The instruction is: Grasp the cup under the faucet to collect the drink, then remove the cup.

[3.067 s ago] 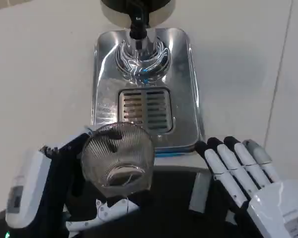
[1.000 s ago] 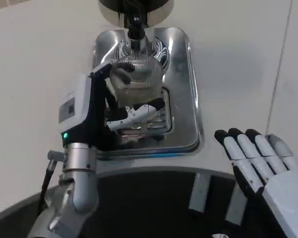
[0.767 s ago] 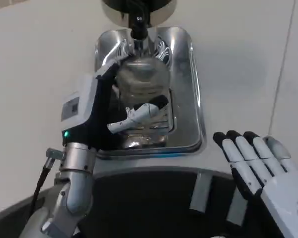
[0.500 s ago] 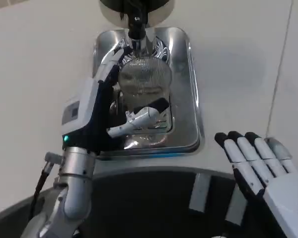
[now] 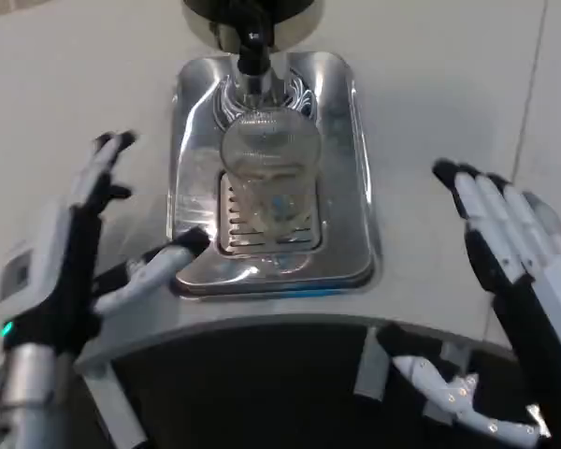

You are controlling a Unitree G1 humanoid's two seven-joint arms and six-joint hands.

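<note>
— Clear ribbed plastic, that cup (image 5: 266, 173), and it now stands alone on the steel drip tray (image 5: 346, 178), directly under the black faucet (image 5: 252, 42) at twelve o'clock. Half a second back the left hand (image 5: 70, 257) was wrapped around it; now that hand has let go and pulled off to nine o'clock, fingers spread, holding nothing.

— So the cup is placed. And the right hand (image 5: 505, 243)?

— Also free of any load, fingers straight and apart. It has come up from about five o'clock to three o'clock of the tray, well apart from the cup.

— What does that mean for the job?

— I'd judge the positioning done; collecting the drink and taking the cup away remain. I can't tell whether liquid is running.

— Anything about handling?

— The cup is thin-walled, fluted and tapering to a narrower base, so probably light and easy to tip. It sits over the slotted grate (image 5: 266, 220), and the tray is a polished rounded rectangle full of reflections. The white surface (image 5: 84, 84) around it is matte and plain.
</note>
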